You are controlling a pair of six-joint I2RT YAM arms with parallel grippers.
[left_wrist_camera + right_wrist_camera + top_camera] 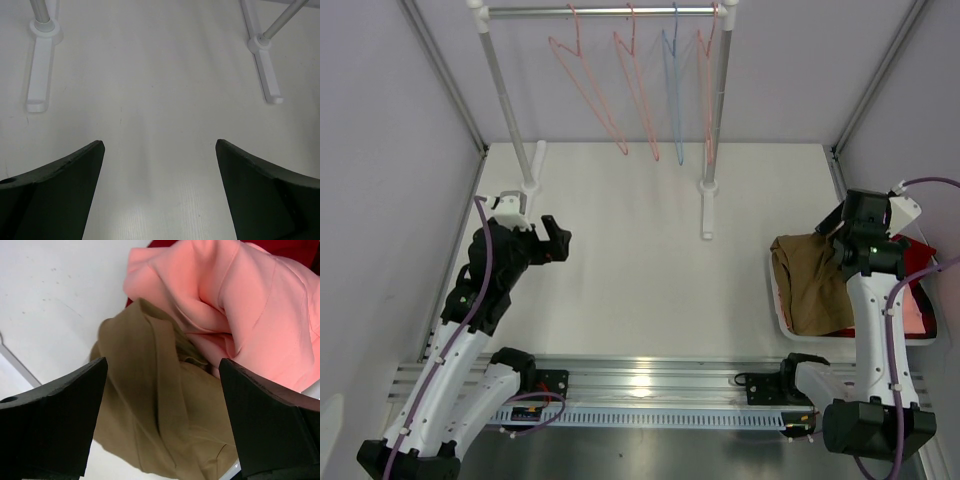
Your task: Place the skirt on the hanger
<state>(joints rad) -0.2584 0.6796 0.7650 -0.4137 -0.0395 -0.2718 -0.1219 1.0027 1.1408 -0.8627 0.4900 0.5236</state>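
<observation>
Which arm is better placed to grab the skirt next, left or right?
Right. The right gripper hangs open directly above the skirt, while the left gripper, also open, faces only bare table on the opposite side, far from it.

the right gripper [162, 365] is seen with its two dark fingers [55, 425] filling the lower corners of the frame, the jaws spread wide. between and beyond them the tan-brown skirt [150, 405] is seen, crumpled in soft folds, with a seamed edge running down its middle. a salmon-pink cloth [250, 315] is bunched at the upper right, pressed against the skirt's upper edge and partly overlapped by it. a strip of dark red cloth [285, 250] is glimpsed along the top, behind the pink one. a white surface [50, 290] is shown at the upper left, lightly speckled. whether the fingers touch the skirt cannot be told.
</observation>
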